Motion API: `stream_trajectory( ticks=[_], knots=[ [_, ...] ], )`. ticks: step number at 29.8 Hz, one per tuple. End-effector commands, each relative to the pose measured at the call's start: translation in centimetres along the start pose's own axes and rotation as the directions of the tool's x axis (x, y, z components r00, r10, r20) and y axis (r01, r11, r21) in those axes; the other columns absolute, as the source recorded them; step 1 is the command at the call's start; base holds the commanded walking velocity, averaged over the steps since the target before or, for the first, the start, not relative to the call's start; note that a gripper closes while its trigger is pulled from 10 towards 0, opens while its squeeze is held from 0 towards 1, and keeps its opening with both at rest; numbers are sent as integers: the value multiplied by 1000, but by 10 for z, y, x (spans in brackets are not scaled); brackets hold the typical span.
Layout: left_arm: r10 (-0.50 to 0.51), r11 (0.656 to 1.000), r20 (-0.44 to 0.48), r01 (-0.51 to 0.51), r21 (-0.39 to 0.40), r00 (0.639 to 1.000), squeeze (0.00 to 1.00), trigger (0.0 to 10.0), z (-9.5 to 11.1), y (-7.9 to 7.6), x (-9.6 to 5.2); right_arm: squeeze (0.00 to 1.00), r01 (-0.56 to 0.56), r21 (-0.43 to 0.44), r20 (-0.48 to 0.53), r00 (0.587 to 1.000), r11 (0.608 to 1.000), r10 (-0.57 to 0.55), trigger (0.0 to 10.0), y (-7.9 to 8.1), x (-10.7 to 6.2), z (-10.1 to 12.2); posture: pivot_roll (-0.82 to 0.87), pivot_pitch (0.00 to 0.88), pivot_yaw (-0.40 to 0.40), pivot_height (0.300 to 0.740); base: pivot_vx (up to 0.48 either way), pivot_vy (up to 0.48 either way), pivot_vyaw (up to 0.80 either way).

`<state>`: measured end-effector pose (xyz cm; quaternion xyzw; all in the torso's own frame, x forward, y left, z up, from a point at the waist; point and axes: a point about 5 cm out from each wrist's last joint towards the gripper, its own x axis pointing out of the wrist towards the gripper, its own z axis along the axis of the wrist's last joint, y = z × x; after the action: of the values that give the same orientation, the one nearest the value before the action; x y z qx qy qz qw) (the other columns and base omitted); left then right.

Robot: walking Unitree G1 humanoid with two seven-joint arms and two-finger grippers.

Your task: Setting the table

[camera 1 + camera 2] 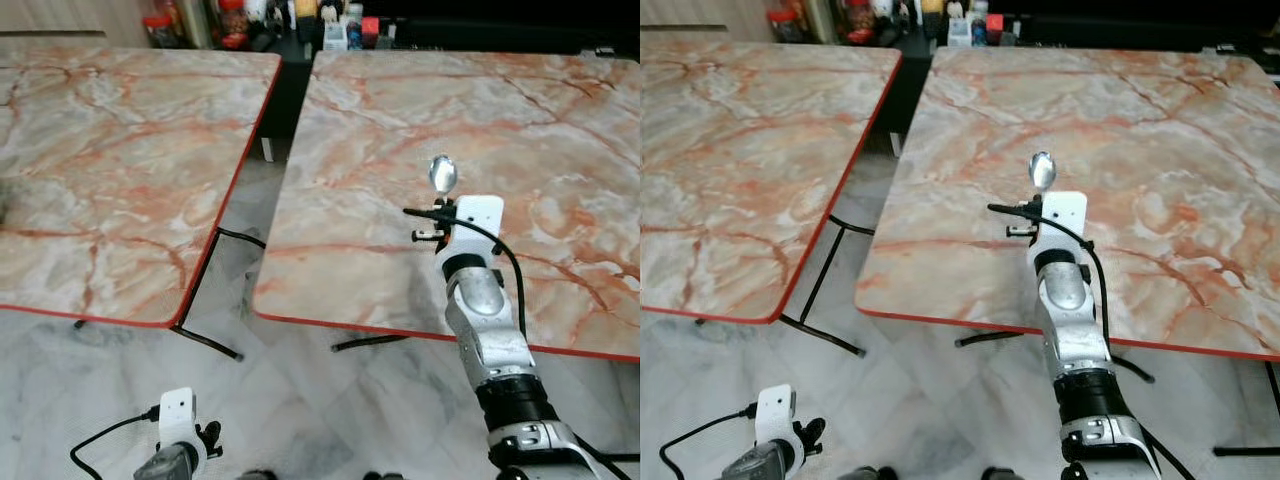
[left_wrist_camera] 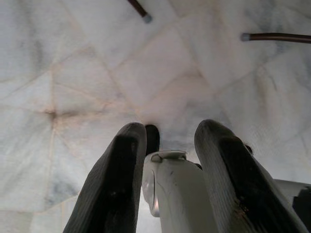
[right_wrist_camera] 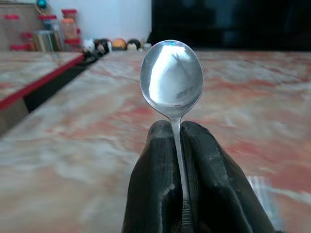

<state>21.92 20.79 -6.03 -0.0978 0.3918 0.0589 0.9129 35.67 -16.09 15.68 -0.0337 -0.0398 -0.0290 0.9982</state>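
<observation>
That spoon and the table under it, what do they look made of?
The spoon looks like polished metal, probably stainless steel: its bowl mirrors the room. The right tool holds it by the handle. The table has a glossy pink-orange marble pattern with a red edge; whether that is real stone or a printed laminate top cannot be told.

We note the following limits of view. The spoon (image 3: pixel 171 80) shows its bowl and much of its handle; the handle is pinched between the closed fingers (image 3: pixel 158 189) of the right gripper (image 3: pixel 177 145) and runs out of sight below them. In the head views that gripper's fingers are hidden behind its white wrist housing (image 1: pixel 472 222). The jars and bottles (image 1: pixel 235 20) beyond the tables are cut by the top edge and too small to identify. The left gripper (image 2: pixel 165 160) is cropped at the bottom edge; a white part (image 2: pixel 180 189) sits between its fingers, identity unclear.
</observation>
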Motion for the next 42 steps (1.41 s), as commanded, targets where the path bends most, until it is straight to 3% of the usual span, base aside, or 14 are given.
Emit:
stream_trajectory(
  ticks=[1, 7, 42],
  knots=[
    [30, 999, -39, -30, 14, 999, 0, 10000, -9, 11, -3, 0, -10, 19, 36, 999, 1000, 10, 10000, 7, 2, 10, -40, 154, 42, 740, 0, 480, 0],
    [37, 999, -36, -37, 9, 999, 0, 10000, -8, 13, -3, 0, -19, 25, 29, 999, 1000, 18, 10000, 8, 2, 10, -36, 160, 42, 740, 0, 480, -533],
    [56, 998, -26, -56, -2, 998, 0, 10000, -5, 17, -4, 0, -47, 41, 70, 997, 998, 44, 10000, 15, 3, 17, -20, 162, 43, 740, 0, 480, 0]
  ],
)
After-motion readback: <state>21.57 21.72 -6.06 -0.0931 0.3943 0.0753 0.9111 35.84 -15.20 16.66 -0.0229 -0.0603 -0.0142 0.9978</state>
